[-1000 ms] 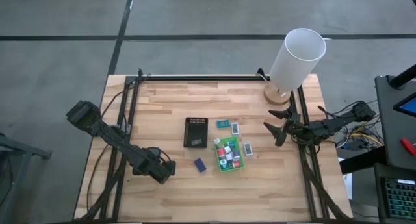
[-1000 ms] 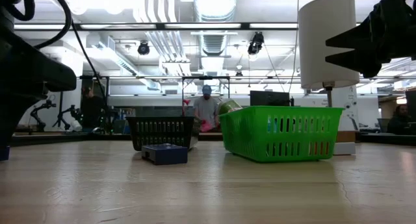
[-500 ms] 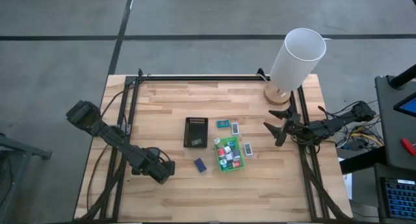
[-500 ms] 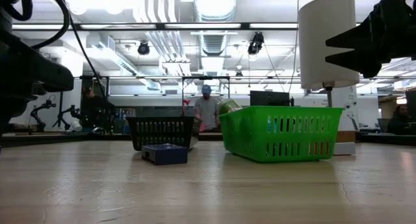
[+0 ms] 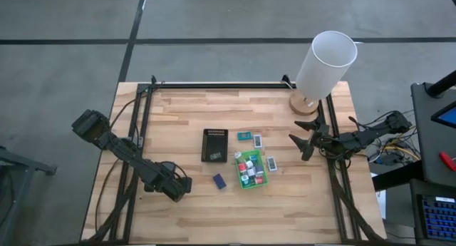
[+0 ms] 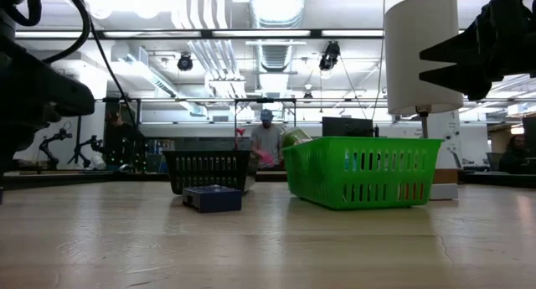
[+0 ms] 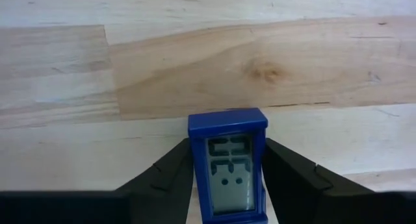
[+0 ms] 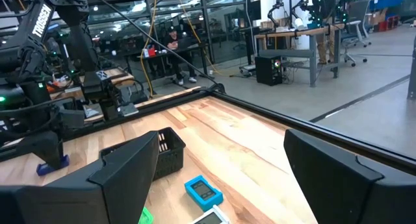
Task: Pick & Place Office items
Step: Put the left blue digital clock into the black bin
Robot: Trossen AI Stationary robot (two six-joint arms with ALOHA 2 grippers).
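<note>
Gripping: blue item [image 7: 228, 165] is pinched by left gripper [image 7: 227, 175] near the bench's left front, for carrying | right gripper [image 5: 305, 147] is parked spread at right edge.

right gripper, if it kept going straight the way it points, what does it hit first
Probably the teal item lying on the table, with the black tray close beside that line. The open right gripper points toward the table's middle; depth is unclear.

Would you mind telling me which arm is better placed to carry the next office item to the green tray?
The left. Its gripper is closed around a small blue clock at the table's left front, while the right gripper hangs open and empty beside the green tray.
</note>
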